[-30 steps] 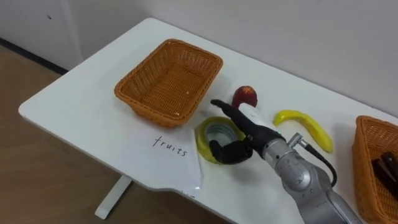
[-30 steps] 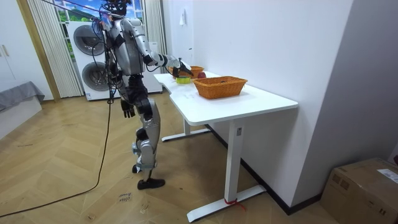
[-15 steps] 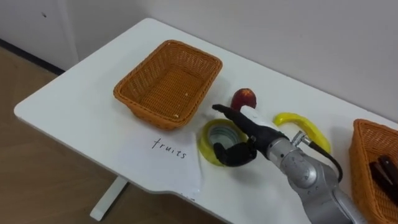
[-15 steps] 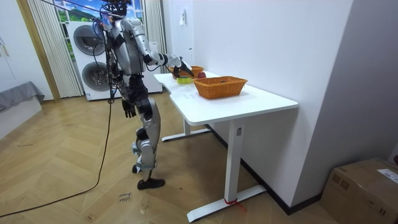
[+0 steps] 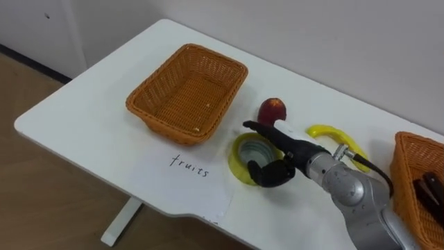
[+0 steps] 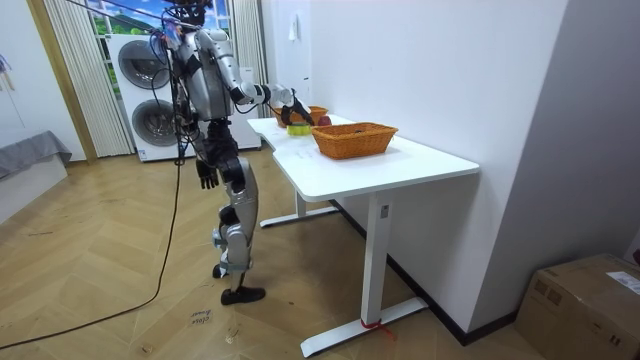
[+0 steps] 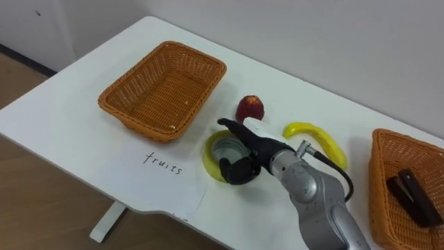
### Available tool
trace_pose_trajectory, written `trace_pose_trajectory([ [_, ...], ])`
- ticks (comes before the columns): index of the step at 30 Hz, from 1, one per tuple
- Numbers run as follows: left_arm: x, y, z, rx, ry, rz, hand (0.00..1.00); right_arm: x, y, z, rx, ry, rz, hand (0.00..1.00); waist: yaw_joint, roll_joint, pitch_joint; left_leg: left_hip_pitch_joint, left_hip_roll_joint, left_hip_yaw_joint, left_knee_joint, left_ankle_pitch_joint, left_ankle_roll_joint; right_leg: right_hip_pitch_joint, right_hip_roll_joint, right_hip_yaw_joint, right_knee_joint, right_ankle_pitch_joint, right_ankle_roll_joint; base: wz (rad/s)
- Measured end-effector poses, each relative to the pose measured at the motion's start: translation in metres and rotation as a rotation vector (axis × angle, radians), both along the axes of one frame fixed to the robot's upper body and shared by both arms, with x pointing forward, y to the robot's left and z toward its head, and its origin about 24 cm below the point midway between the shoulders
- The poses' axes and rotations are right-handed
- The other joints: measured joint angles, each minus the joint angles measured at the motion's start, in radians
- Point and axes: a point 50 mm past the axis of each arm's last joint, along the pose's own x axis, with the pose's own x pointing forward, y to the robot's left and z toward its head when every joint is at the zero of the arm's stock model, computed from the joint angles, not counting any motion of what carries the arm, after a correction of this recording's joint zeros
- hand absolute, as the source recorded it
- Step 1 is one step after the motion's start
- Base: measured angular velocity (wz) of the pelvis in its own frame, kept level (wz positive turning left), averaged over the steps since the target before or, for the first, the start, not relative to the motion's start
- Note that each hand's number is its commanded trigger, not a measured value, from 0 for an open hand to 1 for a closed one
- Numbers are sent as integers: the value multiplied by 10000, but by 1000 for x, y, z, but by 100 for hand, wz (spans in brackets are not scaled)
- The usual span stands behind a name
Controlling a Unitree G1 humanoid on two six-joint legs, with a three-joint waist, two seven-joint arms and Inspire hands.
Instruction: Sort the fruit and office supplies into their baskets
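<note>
A yellow tape roll (image 5: 240, 158) lies flat on the white table (image 5: 90, 132), just right of a paper sheet marked "fruits" (image 5: 187, 177). My right hand (image 5: 276, 158) comes in from the right and is open around the roll's near right rim, one finger stretched over its top. A red apple (image 5: 272, 109) sits just behind the hand, with a yellow banana (image 5: 325, 131) to its right. The fruit basket (image 5: 144, 105), woven and orange, stands at the left with nothing in it. My left hand (image 6: 207, 177) hangs by my side in the room view.
A second woven basket (image 5: 411, 182) at the right edge holds a dark object (image 5: 433, 187). The table's front edge runs close below the paper. In the room view I stand at the table's long front side, with washing machines (image 6: 145, 95) behind me.
My right hand has drawn the tape roll to the right, off the corner of the paper sheet. The apple, banana and baskets stay where they were.
</note>
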Motion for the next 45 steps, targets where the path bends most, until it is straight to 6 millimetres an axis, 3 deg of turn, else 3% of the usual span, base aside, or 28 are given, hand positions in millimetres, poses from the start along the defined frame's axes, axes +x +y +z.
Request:
trace_pose_trajectory([
  [5,2,0,0,4,-24,-13,0,1,-1,-2,-59,273,69,0,7,-154,58,-1,0,-10,3,1,-4,-5,1,-35,-1,0,0,0],
  [6,3,1,1,24,-46,-21,0,2,-2,-2,-69,314,64,62,11,-209,66,-2,0,-12,10,1,-4,-5,1,-40,-1,0,0,0],
  [7,4,1,1,39,-69,-33,0,2,-3,-2,-105,357,54,100,26,-256,67,-3,-2,-16,18,1,-4,0,0,-45,1,1,-1,0],
  [18,8,7,3,337,-161,-61,0,10,-16,4,-628,372,-419,100,191,-485,55,-10,13,-28,32,-1,-3,-40,-1,-92,2,3,-4,0],
  [24,10,7,3,443,-212,-56,0,7,-23,-5,-1034,987,-658,100,299,-495,52,-19,16,-12,30,-2,-3,-49,3,-125,0,3,-4,0],
  [45,11,10,4,692,-84,4,0,7,-26,-6,-1230,1366,-654,100,312,-494,51,14,28,15,29,-1,-3,-50,-4,-119,6,3,-4,0],
])
